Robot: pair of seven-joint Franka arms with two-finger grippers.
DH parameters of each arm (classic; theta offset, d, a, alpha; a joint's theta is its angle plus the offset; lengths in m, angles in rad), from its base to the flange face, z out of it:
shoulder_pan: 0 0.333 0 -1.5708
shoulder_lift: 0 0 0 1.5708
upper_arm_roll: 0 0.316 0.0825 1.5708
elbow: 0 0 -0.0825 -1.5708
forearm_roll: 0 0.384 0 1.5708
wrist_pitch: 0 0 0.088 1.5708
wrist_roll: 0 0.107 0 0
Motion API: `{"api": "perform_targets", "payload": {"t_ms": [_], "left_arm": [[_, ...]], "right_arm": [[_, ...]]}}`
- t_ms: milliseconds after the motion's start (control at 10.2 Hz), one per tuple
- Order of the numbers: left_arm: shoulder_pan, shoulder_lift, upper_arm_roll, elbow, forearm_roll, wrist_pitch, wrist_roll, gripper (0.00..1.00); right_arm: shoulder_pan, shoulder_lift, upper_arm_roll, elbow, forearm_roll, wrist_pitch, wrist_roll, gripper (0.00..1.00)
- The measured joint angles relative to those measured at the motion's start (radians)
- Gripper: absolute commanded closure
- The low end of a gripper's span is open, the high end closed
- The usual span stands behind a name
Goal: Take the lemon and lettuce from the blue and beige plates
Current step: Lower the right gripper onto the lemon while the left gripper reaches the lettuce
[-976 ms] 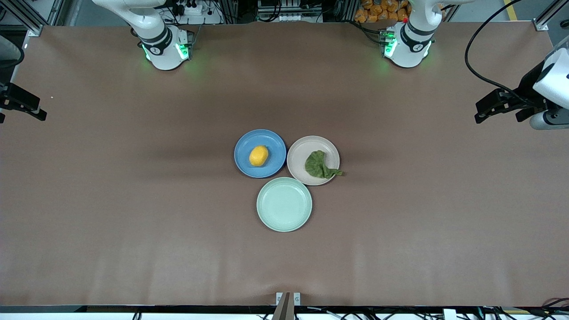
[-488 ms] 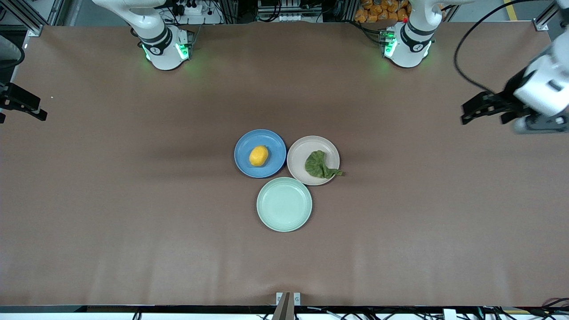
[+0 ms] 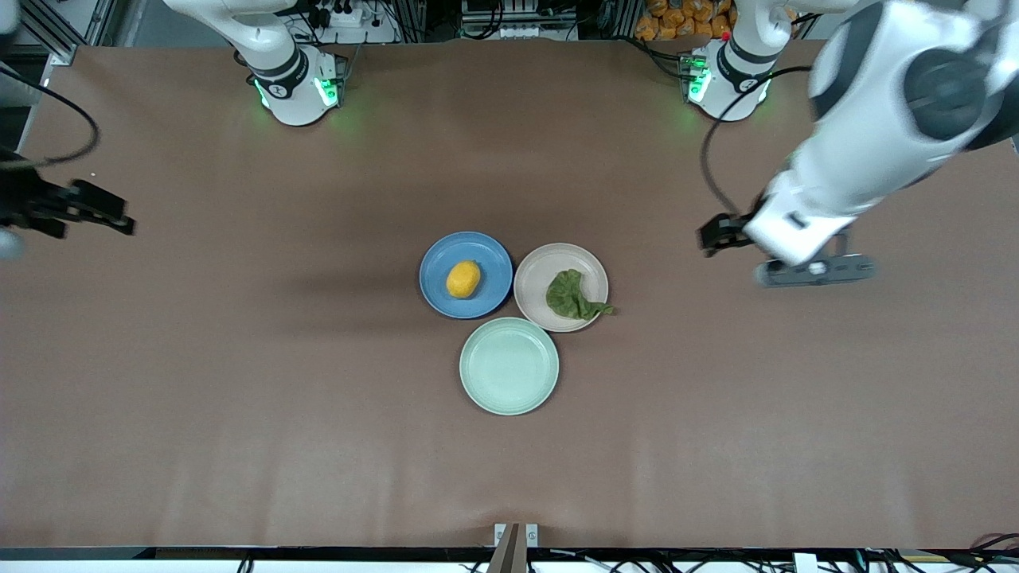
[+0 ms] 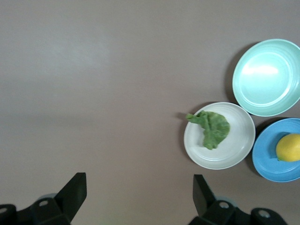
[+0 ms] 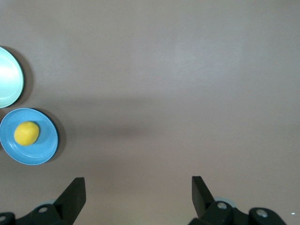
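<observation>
The lemon lies on the blue plate. The lettuce lies on the beige plate beside it, its tail over the rim. My left gripper is open and empty, up over bare table toward the left arm's end, apart from the beige plate. My right gripper is open and empty over bare table at the right arm's end. The left wrist view shows my left gripper, the lettuce, the beige plate and the lemon. The right wrist view shows my right gripper, the lemon and the blue plate.
An empty mint-green plate sits nearer the front camera, touching both other plates; it also shows in the left wrist view. The brown table spreads wide around the three plates.
The left arm has swung in from the table's end toward the plates. The right gripper has moved a little inward. Plates, lemon and lettuce have not moved.
</observation>
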Motion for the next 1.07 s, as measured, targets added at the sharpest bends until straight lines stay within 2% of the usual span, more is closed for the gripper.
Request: {"api": "perform_targets", "payload": {"t_ms": [293, 585, 878, 1073], "left_arm": [[-0.084, 0.089, 0.0, -0.002, 0.0, 0.068, -0.097, 0.0], [-0.176, 0.232, -0.001, -0.008, 0.0, 0.18, -0.313, 0.0], [-0.236, 0.385, -0.003, -0.008, 0.0, 0.294, -0.473, 0.0], [-0.253, 0.448, -0.003, -0.018, 0.0, 0.333, -0.539, 0.01]], "right_arm": [[0.106, 0.09, 0.004, -0.009, 0.001, 0.059, 0.145, 0.0], [0.169, 0.186, 0.005, -0.011, 0.008, 0.126, 0.213, 0.0], [0.199, 0.281, 0.005, -0.025, 0.122, 0.223, 0.267, 0.0], [0.23, 0.326, 0.006, -0.053, 0.139, 0.303, 0.322, 0.0]]}}
